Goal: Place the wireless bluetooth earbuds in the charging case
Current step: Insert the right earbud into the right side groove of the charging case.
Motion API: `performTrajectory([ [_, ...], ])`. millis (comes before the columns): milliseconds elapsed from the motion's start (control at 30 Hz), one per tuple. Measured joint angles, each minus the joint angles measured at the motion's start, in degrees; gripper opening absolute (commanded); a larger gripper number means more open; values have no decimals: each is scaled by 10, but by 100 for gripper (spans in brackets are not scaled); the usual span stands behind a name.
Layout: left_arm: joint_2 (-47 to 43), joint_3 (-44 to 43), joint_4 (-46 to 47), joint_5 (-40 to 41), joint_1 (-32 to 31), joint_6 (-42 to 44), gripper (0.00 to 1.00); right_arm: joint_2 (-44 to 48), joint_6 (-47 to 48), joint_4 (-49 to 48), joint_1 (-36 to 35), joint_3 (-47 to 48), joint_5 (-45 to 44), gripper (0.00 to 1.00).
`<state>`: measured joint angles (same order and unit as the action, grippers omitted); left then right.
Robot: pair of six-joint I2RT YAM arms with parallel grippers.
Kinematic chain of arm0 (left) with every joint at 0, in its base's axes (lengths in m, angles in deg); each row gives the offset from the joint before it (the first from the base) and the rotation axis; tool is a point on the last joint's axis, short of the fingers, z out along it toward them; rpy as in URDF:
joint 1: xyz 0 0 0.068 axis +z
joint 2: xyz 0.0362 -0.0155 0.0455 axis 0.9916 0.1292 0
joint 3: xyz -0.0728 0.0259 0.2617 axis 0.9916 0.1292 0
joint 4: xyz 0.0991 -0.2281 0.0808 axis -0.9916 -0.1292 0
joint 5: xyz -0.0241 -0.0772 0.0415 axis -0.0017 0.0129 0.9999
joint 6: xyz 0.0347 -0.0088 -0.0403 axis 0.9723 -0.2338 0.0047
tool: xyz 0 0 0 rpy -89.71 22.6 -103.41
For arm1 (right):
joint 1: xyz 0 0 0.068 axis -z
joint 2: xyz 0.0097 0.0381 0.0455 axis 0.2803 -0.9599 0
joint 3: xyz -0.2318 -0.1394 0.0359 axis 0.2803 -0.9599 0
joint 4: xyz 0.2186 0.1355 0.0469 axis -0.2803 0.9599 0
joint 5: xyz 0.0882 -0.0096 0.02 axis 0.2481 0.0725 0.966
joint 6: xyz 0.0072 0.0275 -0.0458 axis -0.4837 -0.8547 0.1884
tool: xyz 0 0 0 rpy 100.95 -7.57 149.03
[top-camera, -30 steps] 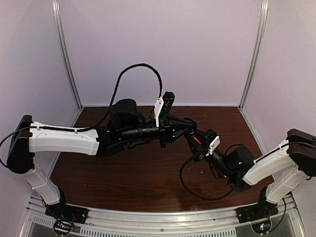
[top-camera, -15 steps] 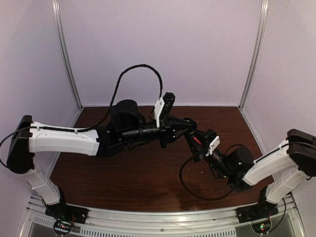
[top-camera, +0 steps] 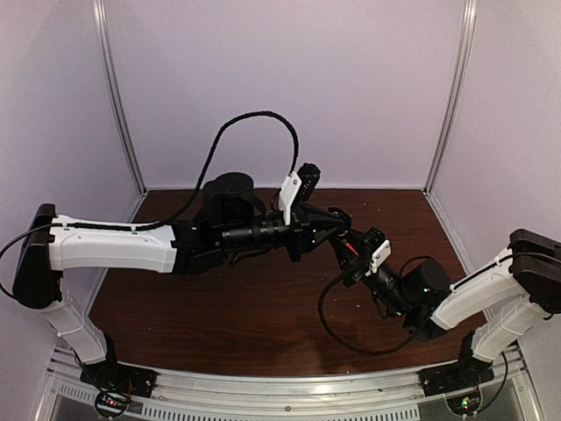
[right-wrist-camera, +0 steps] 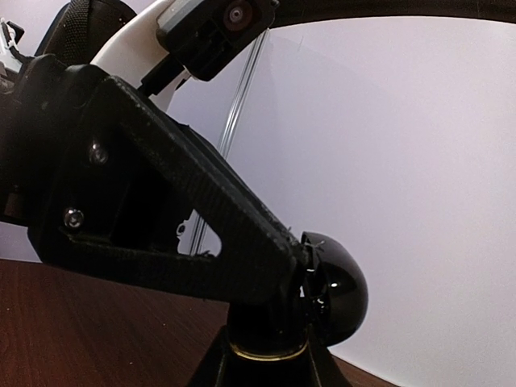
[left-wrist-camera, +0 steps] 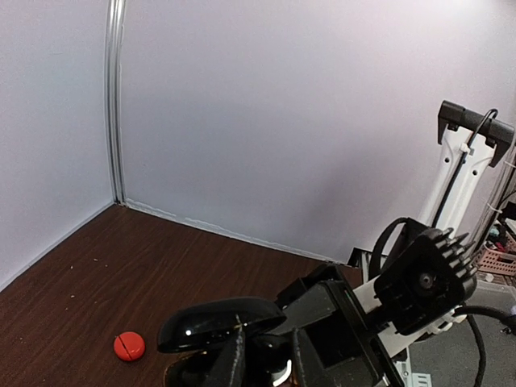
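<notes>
A black charging case (right-wrist-camera: 270, 326) with a gold rim is held up in the air between the two arms, its glossy lid (right-wrist-camera: 334, 298) hinged open. The lid also shows in the left wrist view (left-wrist-camera: 222, 320). My right gripper (right-wrist-camera: 270, 367) is shut on the case's base from below. My left gripper (left-wrist-camera: 266, 355) is nearly shut at the case's opening, with a small dark glossy thing between its fingers (left-wrist-camera: 230, 363), seemingly a black earbud. In the top view the two grippers meet above the table's middle, left (top-camera: 336, 219) and right (top-camera: 346, 241). No red earbuds show.
A small closed red rounded case (left-wrist-camera: 129, 346) lies on the brown table (left-wrist-camera: 72, 298) toward the back right corner. The white walls and metal corner posts (top-camera: 118, 105) close in the back and sides. A loose black cable (top-camera: 337, 338) loops over the table by the right arm.
My left arm has shifted a little to the right and its cable loop has risen. The right gripper has stayed in place with the case.
</notes>
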<state>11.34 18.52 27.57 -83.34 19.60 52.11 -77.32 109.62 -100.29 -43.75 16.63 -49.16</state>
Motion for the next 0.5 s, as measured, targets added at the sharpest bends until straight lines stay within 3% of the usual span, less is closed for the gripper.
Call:
performTrajectory([
  [500, -1, -15, -46, 17, -5, 21, 36, -7, -7, 0, 0, 0, -16, 0],
])
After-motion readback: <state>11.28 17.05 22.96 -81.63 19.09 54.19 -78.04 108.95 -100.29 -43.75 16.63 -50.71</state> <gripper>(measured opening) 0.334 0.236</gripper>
